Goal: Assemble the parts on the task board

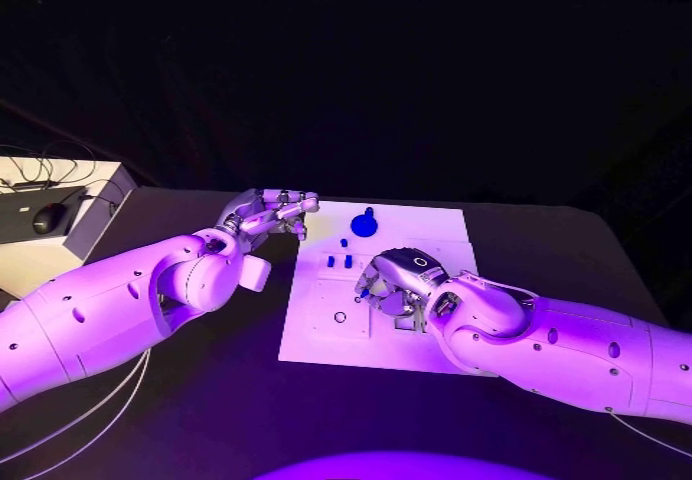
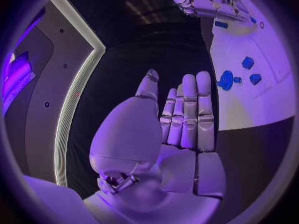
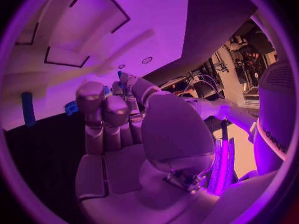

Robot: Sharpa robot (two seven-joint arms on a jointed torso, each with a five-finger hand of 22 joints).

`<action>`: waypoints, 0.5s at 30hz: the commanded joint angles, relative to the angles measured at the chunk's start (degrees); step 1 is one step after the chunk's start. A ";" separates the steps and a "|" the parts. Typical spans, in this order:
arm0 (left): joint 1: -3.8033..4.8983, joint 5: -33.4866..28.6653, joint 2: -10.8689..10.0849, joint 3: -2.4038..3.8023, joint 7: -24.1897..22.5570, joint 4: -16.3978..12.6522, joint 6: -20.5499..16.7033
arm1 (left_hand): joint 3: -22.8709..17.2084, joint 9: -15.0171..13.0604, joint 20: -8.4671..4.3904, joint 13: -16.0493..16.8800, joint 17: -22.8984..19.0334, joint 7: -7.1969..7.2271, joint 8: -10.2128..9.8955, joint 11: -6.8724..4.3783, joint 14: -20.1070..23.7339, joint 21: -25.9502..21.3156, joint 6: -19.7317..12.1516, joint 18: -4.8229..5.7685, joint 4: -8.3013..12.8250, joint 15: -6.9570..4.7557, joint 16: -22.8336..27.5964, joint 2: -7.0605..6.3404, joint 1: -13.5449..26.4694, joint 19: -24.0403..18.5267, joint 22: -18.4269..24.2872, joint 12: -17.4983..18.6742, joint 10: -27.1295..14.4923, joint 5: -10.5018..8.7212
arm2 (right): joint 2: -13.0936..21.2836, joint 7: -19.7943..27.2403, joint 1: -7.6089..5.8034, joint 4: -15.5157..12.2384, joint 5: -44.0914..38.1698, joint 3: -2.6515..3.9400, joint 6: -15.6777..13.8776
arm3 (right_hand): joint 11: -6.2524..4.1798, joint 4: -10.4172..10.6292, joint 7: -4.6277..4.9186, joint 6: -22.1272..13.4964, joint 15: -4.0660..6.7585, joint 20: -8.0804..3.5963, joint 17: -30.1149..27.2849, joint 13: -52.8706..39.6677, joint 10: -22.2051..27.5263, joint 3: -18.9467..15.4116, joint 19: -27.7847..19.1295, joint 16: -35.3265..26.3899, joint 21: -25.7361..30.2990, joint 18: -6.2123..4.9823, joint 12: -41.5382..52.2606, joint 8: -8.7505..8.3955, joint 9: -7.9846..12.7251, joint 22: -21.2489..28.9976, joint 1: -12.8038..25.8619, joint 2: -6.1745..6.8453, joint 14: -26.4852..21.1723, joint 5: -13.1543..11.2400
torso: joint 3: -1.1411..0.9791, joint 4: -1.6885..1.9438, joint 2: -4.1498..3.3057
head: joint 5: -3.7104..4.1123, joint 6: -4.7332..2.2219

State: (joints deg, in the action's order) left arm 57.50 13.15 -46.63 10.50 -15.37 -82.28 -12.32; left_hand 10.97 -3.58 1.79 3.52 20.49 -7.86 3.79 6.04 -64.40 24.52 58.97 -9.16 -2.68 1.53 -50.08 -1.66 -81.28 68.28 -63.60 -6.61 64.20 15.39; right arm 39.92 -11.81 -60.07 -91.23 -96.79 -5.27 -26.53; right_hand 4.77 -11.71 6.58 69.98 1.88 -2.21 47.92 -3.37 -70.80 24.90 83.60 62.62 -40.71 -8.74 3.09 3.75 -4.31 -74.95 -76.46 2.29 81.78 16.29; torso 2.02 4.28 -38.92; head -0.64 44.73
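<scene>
Fingers of the right silver hand (image 1: 400, 283) curl down over the middle of the flat white plastic task board (image 1: 325, 340), nearest of all. In the right wrist view they bend inward close together (image 3: 102, 109), with something small and blue at their tips; whether they pinch a part or merely hover over one I cannot tell. Just beyond those fingertips, toward the board's far side, stand small blue pegs (image 1: 340, 261) in a short row, upright in their holes. Past them, near the far edge, lies a round blue knob-like part (image 1: 365, 225).

Off the board's far left corner, the left silver hand (image 1: 271, 213) hangs over the black bench (image 1: 216, 400). Its fingers (image 2: 187, 117) lie straight and side by side, thumb set apart, holding nothing; the round blue part (image 2: 226, 79) and two small blue blocks (image 2: 251, 69) sit on the board well beside them.

Judging from this, the step in hand is seating a small part near the board's centre. To do it well, the right fingers should keep the piece upright, line it over its socket before pressing, and push straight down, not sideways, so the neighbouring pegs are not knocked. The left hand could steady the board's corner if it starts to slide.
</scene>
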 commanded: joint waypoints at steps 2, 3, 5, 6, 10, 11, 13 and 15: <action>-0.05 -0.05 0.03 0.05 -0.61 0.01 0.19 | -0.18 -0.05 0.38 0.05 0.08 -0.15 -0.08 0.07 -0.07 0.28 -0.14 -0.74 0.36 0.47 -0.02 0.28 -0.12 0.13 -0.09 0.29 -0.49 -0.20 | -0.17 -0.01 0.17 0.20 -1.60 0.00 0.82 | -1.70 -0.07 0.05 0.28 0.07 -0.52 -0.06 -0.20 -2.89 0.27 3.32 0.04 0.15 -0.88 0.35 0.01 0.00 -0.15 0.25 -0.09 -0.07 0.32 | 0.03 -0.01 0.02 | -0.03 0.20; -0.06 -0.04 0.03 0.05 -0.62 0.03 0.19 | -0.20 -0.04 0.38 0.06 0.07 -0.24 -0.10 0.09 -0.07 0.28 -0.23 -0.75 0.34 0.48 -0.01 0.30 -0.09 0.13 -0.10 0.27 -0.49 -0.22 | -0.20 0.03 0.21 0.39 -1.61 0.00 0.64 | -1.71 -0.08 0.07 0.32 0.09 -0.54 -0.03 -0.19 -2.94 0.30 3.37 0.11 0.15 -0.87 0.34 0.00 0.00 -0.33 0.25 -0.10 -0.04 0.20 | 0.02 0.05 0.04 | -0.08 0.25; -0.06 -0.04 0.02 0.05 -0.63 0.06 0.19 | -0.20 -0.04 0.39 0.06 0.07 -0.25 -0.10 0.09 -0.06 0.28 -0.25 -0.75 0.34 0.48 -0.01 0.30 -0.09 0.13 -0.10 0.27 -0.49 -0.22 | -0.25 0.07 0.25 0.57 -1.61 0.00 0.43 | -1.71 -0.08 0.07 0.32 0.09 -0.54 -0.03 -0.19 -2.94 0.30 3.37 0.11 0.15 -0.87 0.34 0.00 0.00 -0.33 0.25 -0.10 -0.04 0.20 | 0.03 0.06 0.05 | -0.18 0.26; -0.06 -0.03 0.01 0.05 -0.63 0.06 0.20 | -0.20 -0.04 0.39 0.06 0.07 -0.25 -0.10 0.09 -0.06 0.28 -0.25 -0.75 0.34 0.48 -0.01 0.30 -0.09 0.13 -0.10 0.27 -0.49 -0.22 | -0.30 0.09 0.26 0.67 -1.60 0.00 0.32 | -1.71 -0.08 0.07 0.32 0.09 -0.54 -0.03 -0.19 -2.94 0.30 3.37 0.11 0.15 -0.87 0.34 0.00 0.00 -0.33 0.25 -0.10 -0.04 0.20 | 0.04 0.06 0.04 | -0.21 0.26; -0.07 -0.03 -0.05 0.05 -0.62 0.04 0.23 | -0.20 -0.04 0.39 0.06 0.07 -0.25 -0.10 0.09 -0.06 0.28 -0.25 -0.75 0.34 0.48 -0.01 0.30 -0.09 0.13 -0.10 0.27 -0.49 -0.22 | -0.51 0.19 0.32 0.99 -1.58 0.00 0.08 | -1.71 -0.08 0.07 0.32 0.09 -0.54 -0.03 -0.19 -2.94 0.30 3.37 0.11 0.15 -0.87 0.34 0.00 0.00 -0.33 0.25 -0.10 -0.04 0.20 | 0.08 0.02 -0.02 | -0.41 0.36; -0.07 -0.03 -0.07 0.05 -0.62 0.03 0.24 | -0.20 -0.04 0.39 0.06 0.07 -0.25 -0.10 0.09 -0.06 0.28 -0.25 -0.75 0.34 0.48 -0.01 0.30 -0.09 0.13 -0.10 0.27 -0.49 -0.22 | -0.58 0.22 0.33 1.08 -1.57 0.00 0.05 | -1.71 -0.08 0.07 0.32 0.09 -0.54 -0.03 -0.19 -2.94 0.30 3.37 0.11 0.15 -0.87 0.34 0.00 0.00 -0.33 0.25 -0.10 -0.04 0.20 | 0.09 0.03 -0.02 | -0.44 0.40; -0.07 -0.03 -0.09 0.05 -0.61 0.01 0.25 | -0.20 -0.04 0.39 0.06 0.07 -0.25 -0.10 0.09 -0.06 0.28 -0.25 -0.75 0.34 0.48 -0.01 0.30 -0.09 0.13 -0.10 0.27 -0.49 -0.22 | -0.69 0.26 0.36 1.20 -1.55 0.01 -0.02 | -1.71 -0.08 0.07 0.32 0.09 -0.54 -0.03 -0.19 -2.94 0.30 3.37 0.11 0.15 -0.87 0.34 0.00 0.00 -0.33 0.25 -0.10 -0.04 0.20 | 0.08 0.03 -0.01 | -0.48 0.47; -0.07 -0.03 -0.12 0.05 -0.60 0.00 0.27 | -0.20 -0.04 0.39 0.06 0.07 -0.25 -0.10 0.09 -0.06 0.28 -0.25 -0.75 0.34 0.48 -0.01 0.30 -0.09 0.13 -0.10 0.27 -0.49 -0.22 | -0.79 0.27 0.39 1.30 -1.56 0.01 -0.07 | -1.73 -0.12 0.05 0.37 0.10 -0.54 0.05 -0.19 -3.00 0.31 3.40 0.21 0.19 -0.86 0.34 0.01 0.00 -0.50 0.21 -0.09 -0.03 0.19 | 0.08 0.05 0.00 | -0.54 0.57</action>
State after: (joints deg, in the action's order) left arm 57.47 13.18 -46.77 10.50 -15.35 -82.16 -12.32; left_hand 10.81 -3.58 1.78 3.52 20.49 -7.86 3.79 6.04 -64.40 24.52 58.97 -8.81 -2.52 1.53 -50.08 -1.66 -81.28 68.28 -63.65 -6.61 64.20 15.39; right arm 39.21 -11.79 -59.74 -89.97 -97.52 -5.27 -26.51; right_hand 4.77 -11.72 6.57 69.98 1.87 -2.20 47.92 -3.37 -70.80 24.88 83.61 62.62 -40.71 -8.74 3.31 3.74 -4.27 -74.94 -76.30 2.45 81.78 16.20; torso 2.09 4.32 -38.91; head -1.10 45.19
